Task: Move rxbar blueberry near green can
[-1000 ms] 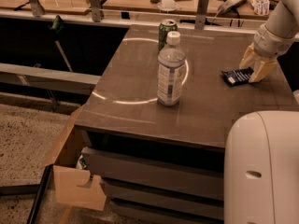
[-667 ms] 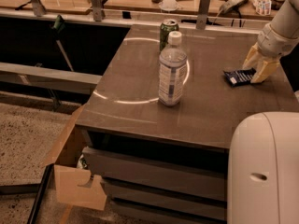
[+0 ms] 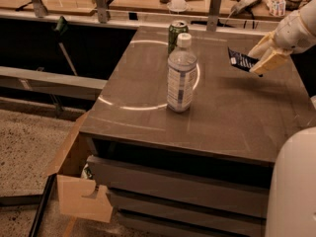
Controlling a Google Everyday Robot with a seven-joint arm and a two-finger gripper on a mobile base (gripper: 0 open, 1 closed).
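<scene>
The gripper (image 3: 260,63) is at the right side of the desk (image 3: 232,117), reaching in from the right edge on a white arm (image 3: 297,27). Its tan fingers (image 3: 269,59) are clamped on the right end of the bar (image 3: 240,59). The bar is dark blue and tilted, its free end pointing left and far. It is held clear of the desk, with a shadow on the surface below it.

The can (image 3: 177,32) stands upright near the far edge of the desk, well left of the bar. A clear bottle (image 3: 181,75) with a white cap stands upright just in front of the can, partly hiding its lower half. A pale ring is marked on the desk around the bottle and can.

Drawers (image 3: 177,186) sit under the desk top. An open cardboard box (image 3: 74,181) rests on the floor at the near left. A rounded white part of the robot (image 3: 296,191) fills the near right corner.
</scene>
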